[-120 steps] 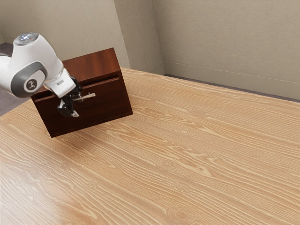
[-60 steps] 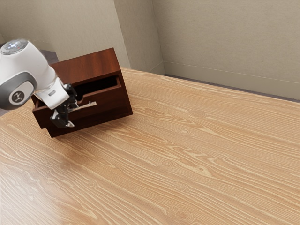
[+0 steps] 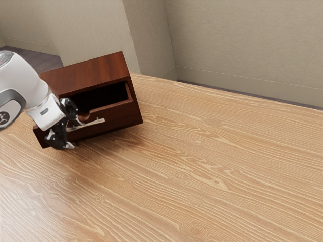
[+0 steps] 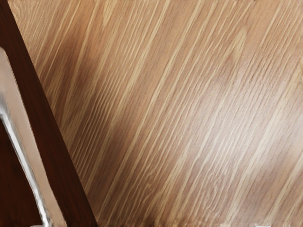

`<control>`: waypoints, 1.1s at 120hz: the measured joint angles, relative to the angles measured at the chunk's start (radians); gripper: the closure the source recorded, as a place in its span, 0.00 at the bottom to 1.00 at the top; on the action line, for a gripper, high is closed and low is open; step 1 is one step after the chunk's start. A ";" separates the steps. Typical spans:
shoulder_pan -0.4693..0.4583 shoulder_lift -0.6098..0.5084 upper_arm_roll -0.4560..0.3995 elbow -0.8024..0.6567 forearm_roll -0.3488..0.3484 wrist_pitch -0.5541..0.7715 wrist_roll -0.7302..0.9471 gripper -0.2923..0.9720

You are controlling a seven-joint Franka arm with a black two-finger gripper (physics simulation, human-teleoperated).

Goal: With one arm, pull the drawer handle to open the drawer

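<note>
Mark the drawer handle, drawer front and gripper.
drawer handle (image 3: pixel 93 122), exterior view, middle of the metal bar.
drawer front (image 3: pixel 121 113), exterior view, dark wood face.
gripper (image 3: pixel 61 143), exterior view, its black lower end.

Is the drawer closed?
No, the drawer juts out of the cabinet, leaving a dark opening behind its front.
</note>
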 joint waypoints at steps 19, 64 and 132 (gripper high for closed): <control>0.101 -0.035 -0.091 -0.060 -0.008 0.001 -0.004 0.35; 0.225 0.488 -0.755 0.582 -0.133 -0.373 -0.102 0.27; 0.259 0.617 -0.436 0.801 -0.572 -0.600 -0.513 0.23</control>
